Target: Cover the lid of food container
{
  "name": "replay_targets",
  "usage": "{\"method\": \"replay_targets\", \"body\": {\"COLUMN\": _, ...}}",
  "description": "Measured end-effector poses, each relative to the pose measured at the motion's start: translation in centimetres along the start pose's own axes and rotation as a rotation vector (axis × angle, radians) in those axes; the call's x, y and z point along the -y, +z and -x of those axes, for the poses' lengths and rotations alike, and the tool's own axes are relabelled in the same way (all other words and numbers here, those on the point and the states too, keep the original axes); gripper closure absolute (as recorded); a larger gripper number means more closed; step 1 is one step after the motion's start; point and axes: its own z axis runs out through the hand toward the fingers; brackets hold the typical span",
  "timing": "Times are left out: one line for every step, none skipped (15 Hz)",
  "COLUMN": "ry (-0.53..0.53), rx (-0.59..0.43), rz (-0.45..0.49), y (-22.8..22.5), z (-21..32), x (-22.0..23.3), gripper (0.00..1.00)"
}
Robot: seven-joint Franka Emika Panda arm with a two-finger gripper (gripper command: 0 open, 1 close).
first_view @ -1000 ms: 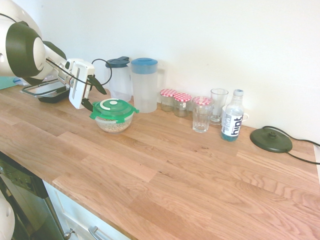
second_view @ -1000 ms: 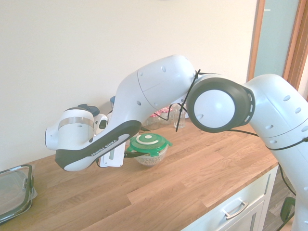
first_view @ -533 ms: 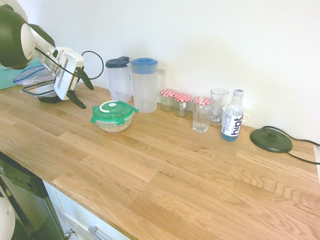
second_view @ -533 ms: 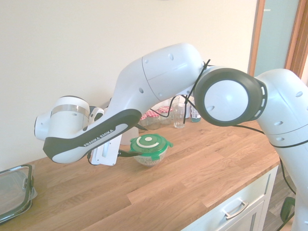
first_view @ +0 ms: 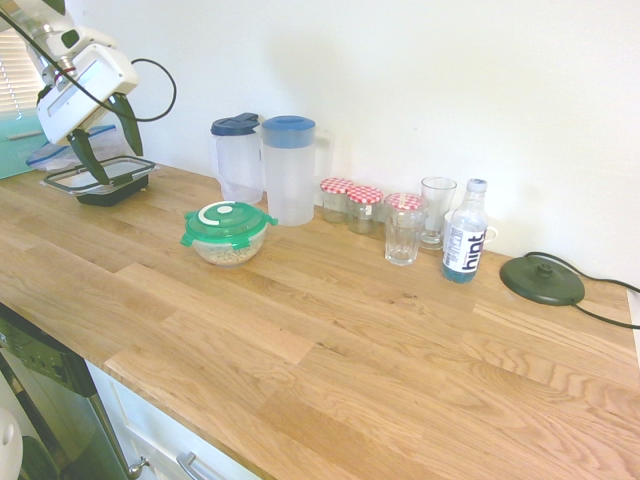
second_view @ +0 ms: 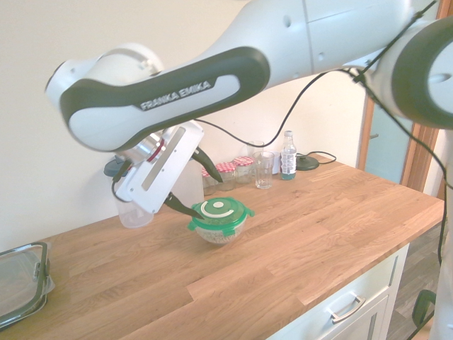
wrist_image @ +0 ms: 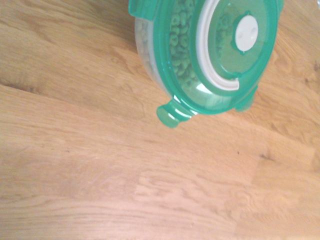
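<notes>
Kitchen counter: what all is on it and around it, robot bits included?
lid: 1, translucent green with white ring and knob, on the food bowl
food bowl: 1, clear with brownish rings inside, front left of the pitchers
pitchers: 2, frosted with blue tops, near the wall
lidded jars: 2, clear with red-checked lids, right of the pitchers
glasses: 2, clear, one under a red-checked lid, one open
bottle: 1, clear with white label, beside the glasses
round base: 1, dark green, far right
rectangular container: 1, black-rimmed, far left
counter: 1, wooden
gripper: 1, white with dark fingers, open, above the rectangular container's side of the counter
</notes>
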Motion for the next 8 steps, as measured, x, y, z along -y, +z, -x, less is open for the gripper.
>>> {"method": "replay_targets", "body": {"ry": -0.022, "rx": 0.02, "rz": -0.054, "y": 1.0, "z": -1.9, "x": -1.6, "gripper": 0.0}}
{"method": "replay_targets", "body": {"ry": -0.042, "rx": 0.043, "rz": -0.108, "y": 2.2, "z": -3.9, "x": -3.4, "gripper": 0.0}}
{"method": "replay_targets", "body": {"ry": -0.061, "rx": 0.066, "rz": -0.165, "y": 3.6, "z": -5.6, "x": -5.1, "gripper": 0.0}}
{"method": "replay_targets", "body": {"ry": -0.075, "rx": 0.092, "rz": -0.221, "y": 5.2, "z": -7.2, "x": -7.0, "gripper": 0.0}}
{"method": "replay_targets", "body": {"ry": -0.085, "rx": 0.12, "rz": -0.279, "y": 6.8, "z": -8.5, "x": -9.0, "gripper": 0.0}}
{"method": "replay_targets", "body": {"ry": -0.088, "rx": 0.151, "rz": -0.337, "y": 8.6, "z": -9.6, "x": -11.2, "gripper": 0.0}}
{"method": "replay_targets", "body": {"ry": -0.087, "rx": 0.184, "rz": -0.393, "y": 10.4, "z": -10.4, "x": -13.6, "gripper": 0.0}}
{"method": "replay_targets", "body": {"ry": -0.084, "rx": 0.219, "rz": -0.45, "y": 12.3, "z": -10.9, "x": -16.2, "gripper": 0.0}}
